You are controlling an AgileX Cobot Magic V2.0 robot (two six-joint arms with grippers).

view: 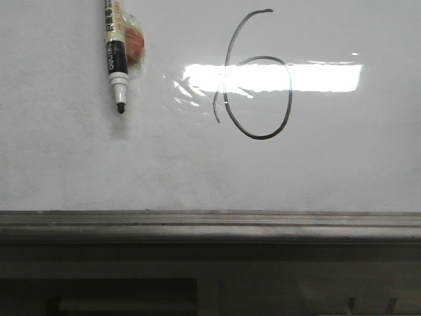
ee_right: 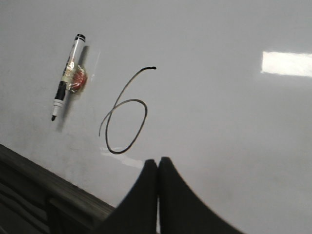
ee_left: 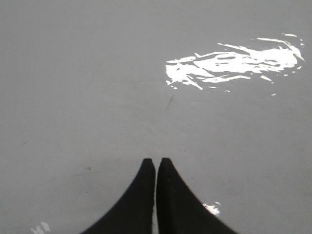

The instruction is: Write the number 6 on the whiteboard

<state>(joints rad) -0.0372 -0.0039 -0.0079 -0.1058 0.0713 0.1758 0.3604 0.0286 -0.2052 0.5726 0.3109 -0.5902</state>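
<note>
Front view: a glossy white whiteboard (view: 79, 164) fills most of the frame, with a grey metal ledge (view: 210, 227) running along its lower edge. A black hand-drawn number 6 (view: 253, 79) sits right of centre, its tall curved stem rising to a short hook, its round loop below and a short stray tail at the left. A bright rectangular light glare (view: 316, 77) crosses the loop. A black-and-white marker (view: 115, 56) hangs on the board with its tip pointing down, a reddish blob (view: 135, 43) stuck beside its barrel. No fingers appear here.

Left wrist view: the left arm's two black fingers (ee_left: 156, 165) are pressed together with only a hairline gap, holding nothing. Ahead of them lies bare grey-white board (ee_left: 73, 73) with a ragged patch of glare (ee_left: 234, 61); the 6 is out of sight.

Right wrist view: the right arm's black fingers (ee_right: 158, 165) are likewise closed tight and empty. The number 6 (ee_right: 124, 114) lies just beyond their tips, apart from them. The marker (ee_right: 66, 90) sits farther off, on the far side of the 6 from the fingers, uncapped tip toward the ledge (ee_right: 48, 190).
</note>
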